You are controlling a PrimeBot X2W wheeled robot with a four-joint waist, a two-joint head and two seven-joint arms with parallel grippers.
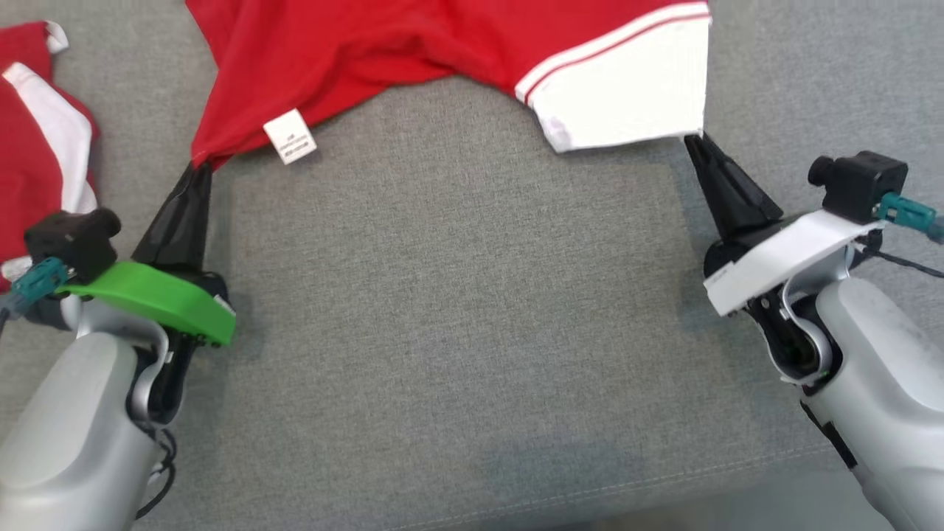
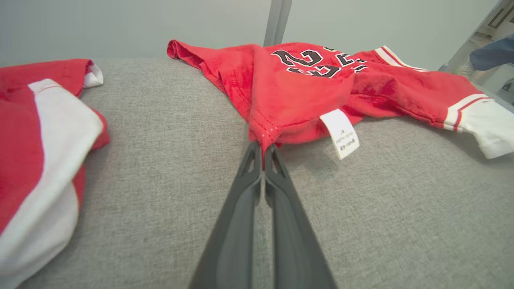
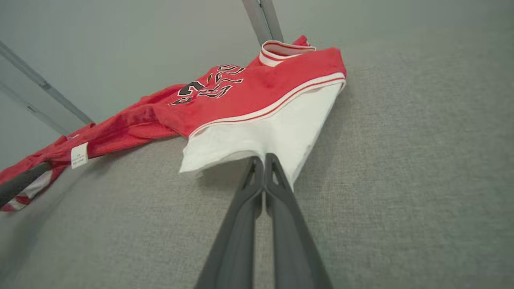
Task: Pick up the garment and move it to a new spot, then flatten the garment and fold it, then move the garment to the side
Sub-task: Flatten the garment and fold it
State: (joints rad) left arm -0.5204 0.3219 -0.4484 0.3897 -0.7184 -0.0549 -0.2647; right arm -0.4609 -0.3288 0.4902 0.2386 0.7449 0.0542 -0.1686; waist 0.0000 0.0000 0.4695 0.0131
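While the red garment (image 1: 383, 51) is lying across the far part of the grey cushion (image 1: 457, 310), the left gripper (image 1: 198, 169) is pinching its red corner beside the white label (image 1: 290, 136) and the right gripper (image 1: 692, 141) is clamping its white edge; another red-and-white garment (image 1: 44, 133) is sitting well off to the left.

Garment (image 1: 413, 44): red, white sleeve panel (image 1: 627, 96) edged with red-and-white stripes, black white-outlined numerals (image 2: 307, 60), white label (image 1: 290, 136). Second garment (image 1: 44, 147), at 9 o'clock: red and white. Worktop (image 1: 457, 310): grey weave. Left end effector (image 1: 198, 171): black, green mount (image 1: 147, 295); right end effector (image 1: 693, 141): black, white mount (image 1: 782, 258).
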